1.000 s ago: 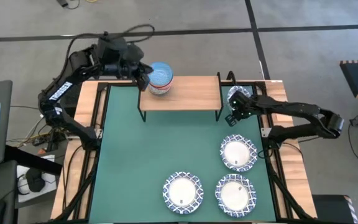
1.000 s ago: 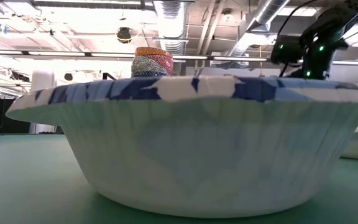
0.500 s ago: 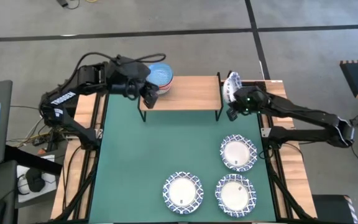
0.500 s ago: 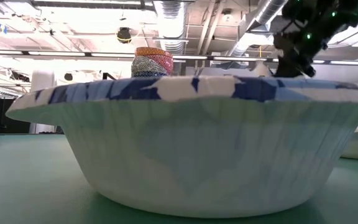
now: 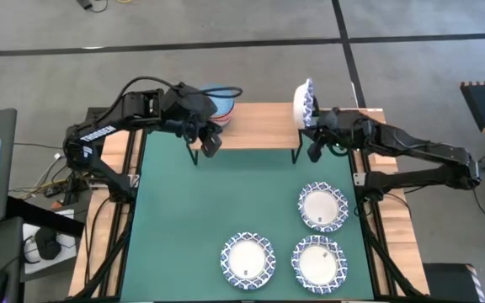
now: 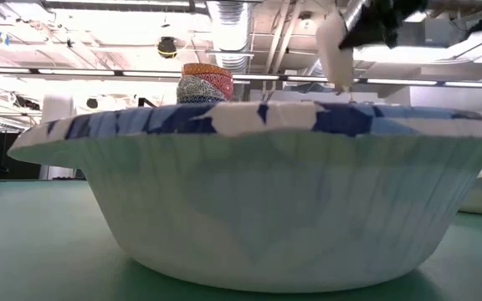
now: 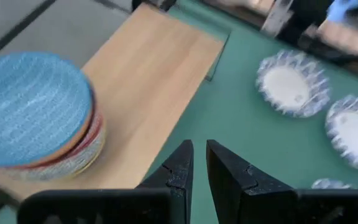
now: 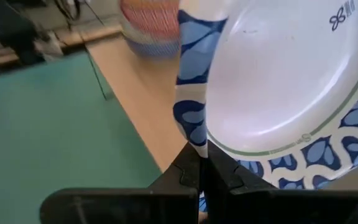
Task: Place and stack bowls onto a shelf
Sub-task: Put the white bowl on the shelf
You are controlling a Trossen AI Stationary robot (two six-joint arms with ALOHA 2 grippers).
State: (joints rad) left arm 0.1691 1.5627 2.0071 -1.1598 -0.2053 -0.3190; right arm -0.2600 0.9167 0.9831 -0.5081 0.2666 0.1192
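— While the right gripper [image 5: 308,128] is pinching a wide white bowl [image 5: 302,103] by its rim, tilted on edge over the shelf [image 5: 259,126] right end, what's left doing?
— Left gripper [image 5: 208,143] is hanging nearly closed, empty, at shelf's front-left. Stacked small bowls [image 5: 219,104] sitting beside it. Three wide bowls [image 5: 322,207] lying on the mat [image 5: 183,219].

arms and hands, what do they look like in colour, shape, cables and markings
Both arms are dark, near black, built of jointed segments. The left arm bears white lettering, and a thin black cable loops above it. The left hand has two dark, flat, tapering fingers, and the right hand looks the same.
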